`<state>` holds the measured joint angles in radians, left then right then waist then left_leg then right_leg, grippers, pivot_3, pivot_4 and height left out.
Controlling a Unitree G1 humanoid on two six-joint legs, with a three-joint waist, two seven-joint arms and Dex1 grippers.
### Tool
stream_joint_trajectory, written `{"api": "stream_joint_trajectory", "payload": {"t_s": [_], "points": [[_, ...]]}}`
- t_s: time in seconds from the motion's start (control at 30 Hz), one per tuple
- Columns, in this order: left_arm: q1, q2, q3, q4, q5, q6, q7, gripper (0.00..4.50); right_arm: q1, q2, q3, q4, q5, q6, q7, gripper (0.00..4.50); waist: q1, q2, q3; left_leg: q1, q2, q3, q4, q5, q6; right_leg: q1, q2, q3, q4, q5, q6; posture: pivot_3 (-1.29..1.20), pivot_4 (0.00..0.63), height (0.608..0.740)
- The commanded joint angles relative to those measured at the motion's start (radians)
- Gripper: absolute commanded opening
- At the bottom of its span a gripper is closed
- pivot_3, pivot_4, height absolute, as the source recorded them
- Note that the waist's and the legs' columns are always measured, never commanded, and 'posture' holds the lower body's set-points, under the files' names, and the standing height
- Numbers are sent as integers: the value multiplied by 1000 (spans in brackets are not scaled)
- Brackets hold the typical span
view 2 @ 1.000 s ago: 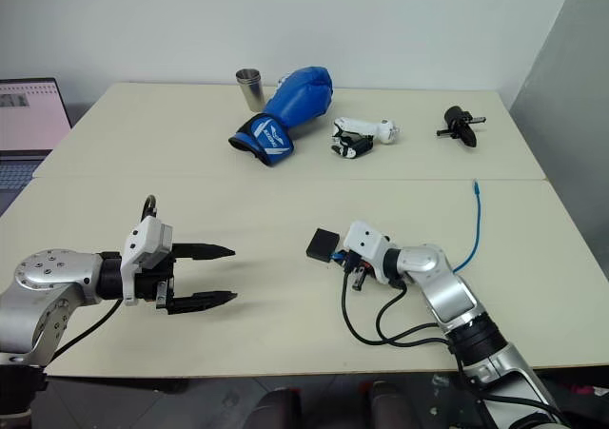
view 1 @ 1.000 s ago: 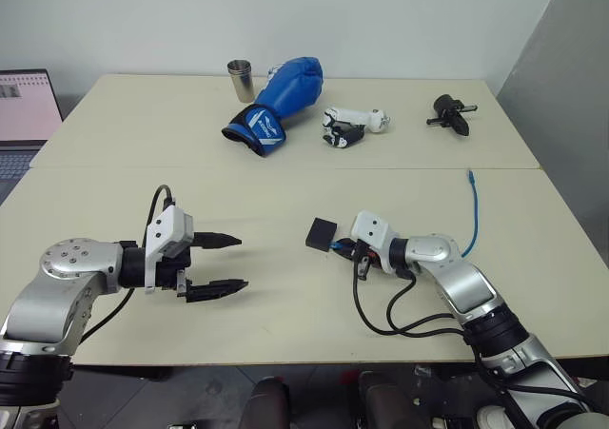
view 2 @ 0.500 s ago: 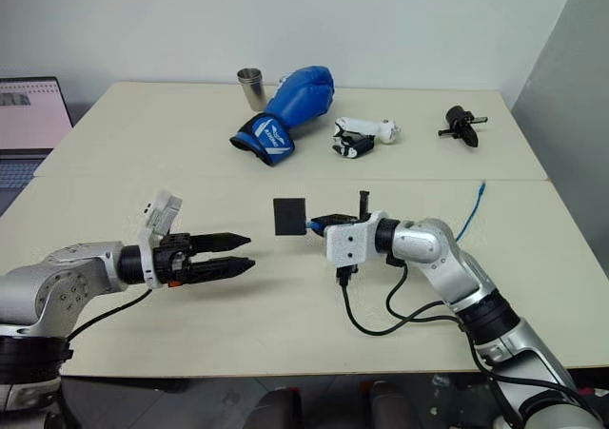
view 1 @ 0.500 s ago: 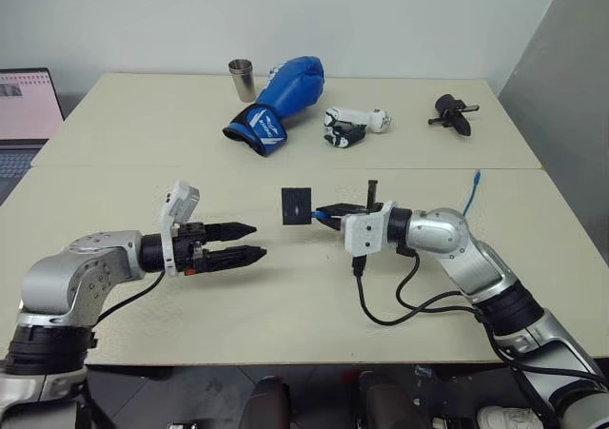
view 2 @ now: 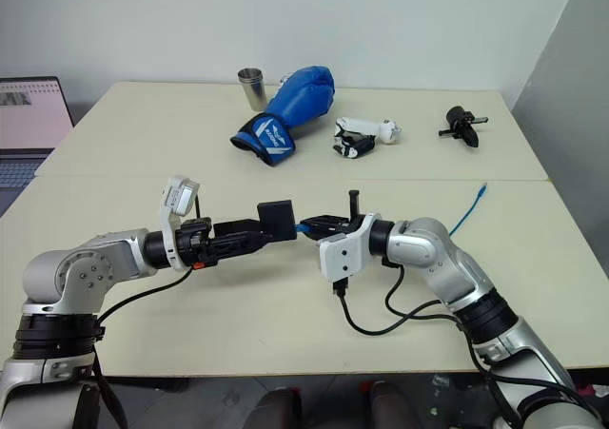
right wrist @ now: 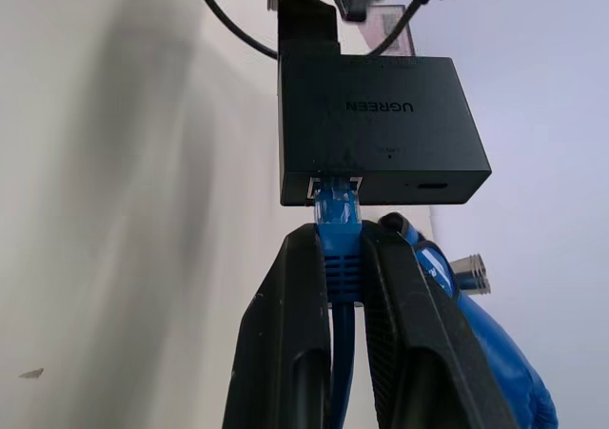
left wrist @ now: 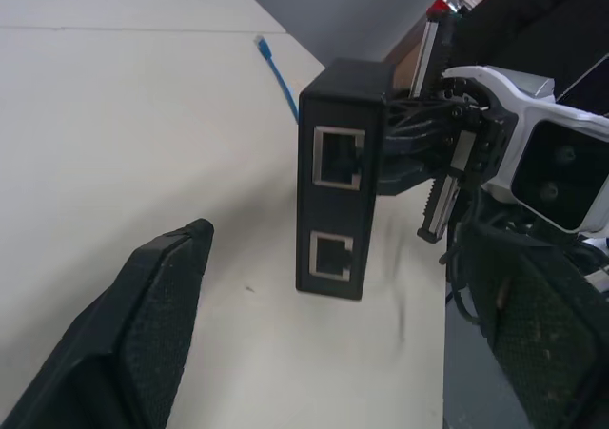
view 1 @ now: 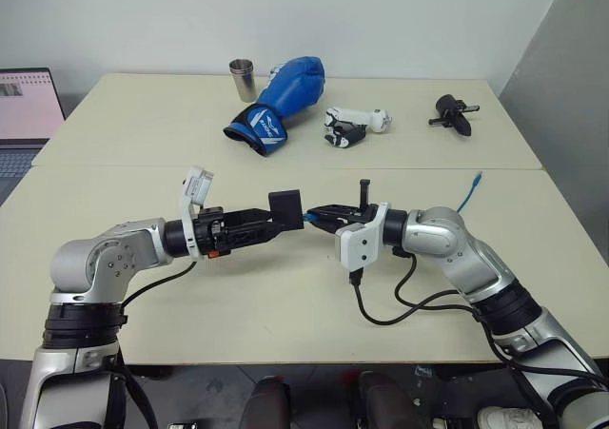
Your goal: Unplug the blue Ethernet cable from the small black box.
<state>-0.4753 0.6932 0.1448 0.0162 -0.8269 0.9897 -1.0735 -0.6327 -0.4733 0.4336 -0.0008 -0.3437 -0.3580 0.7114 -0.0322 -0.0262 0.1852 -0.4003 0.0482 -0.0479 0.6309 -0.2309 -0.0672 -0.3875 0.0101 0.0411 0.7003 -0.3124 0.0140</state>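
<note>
You see "UGREEN" printed on the small black box (right wrist: 379, 129), held above the table (view 1: 285, 305) between both arms. The right gripper (right wrist: 341, 267) pinches the blue Ethernet cable (right wrist: 336, 222) at its plug; the left gripper (view 2: 249, 235) has fingers spread around the box. A boxing glove (view 1: 276, 101), cup (view 1: 241, 79) and laptop (view 1: 27, 115) stand clear of the arms.

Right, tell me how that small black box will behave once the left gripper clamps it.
The small black box looks rigid, with flat matte faces, so it should grip firmly. It hangs off the blue Ethernet cable plug alone, so it is probably light. A push may pivot it.
</note>
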Motion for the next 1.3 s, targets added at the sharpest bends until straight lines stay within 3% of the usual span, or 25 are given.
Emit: {"api": "stream_joint_trajectory", "payload": {"t_s": [0.03,0.27,0.47,0.77,0.83,1.03,1.07,1.3], "points": [[-21,-16,-3,-12,-3,-19,-4,3328,-3,7,-26,-46,4,7,-10,167,0,0,0,0,0,0,0,0,0,0,0,0,0,0,0,0,150,740],[-28,-24,-2,-1,-9,-9,-8,1736,-8,14,-25,-49,1,9,-12,167,-1,0,0,0,0,0,0,0,0,0,0,0,0,0,0,0,150,740],[-36,-40,-12,14,1,-18,-5,784,-6,23,-19,-53,-3,-5,-20,167,0,0,0,0,0,0,0,0,0,0,0,0,0,0,0,0,150,740],[-39,-49,-22,21,21,-38,1,780,7,23,-16,-60,-11,-17,-20,166,0,0,0,0,0,0,0,0,0,0,0,0,0,0,0,0,150,740],[-39,-49,-21,21,23,-38,0,780,16,19,-19,-71,8,-1,0,871,0,0,0,0,0,0,0,0,0,0,0,0,0,0,0,0,150,740],[-40,-36,-35,20,39,-59,-35,780,55,-25,-44,-161,117,95,114,2330,0,0,0,0,0,0,0,0,0,0,0,0,0,0,0,0,150,740],[-40,-31,-42,19,46,-71,-48,780,71,-33,-56,-196,173,145,146,2569,1,0,0,0,0,-1,0,0,0,0,0,0,0,0,0,0,150,740],[-55,33,-95,36,119,-172,-168,780,145,-13,-190,-413,597,734,205,2579,0,0,0,0,0,-1,0,0,0,1,-1,0,0,0,0,0,150,740]]}}
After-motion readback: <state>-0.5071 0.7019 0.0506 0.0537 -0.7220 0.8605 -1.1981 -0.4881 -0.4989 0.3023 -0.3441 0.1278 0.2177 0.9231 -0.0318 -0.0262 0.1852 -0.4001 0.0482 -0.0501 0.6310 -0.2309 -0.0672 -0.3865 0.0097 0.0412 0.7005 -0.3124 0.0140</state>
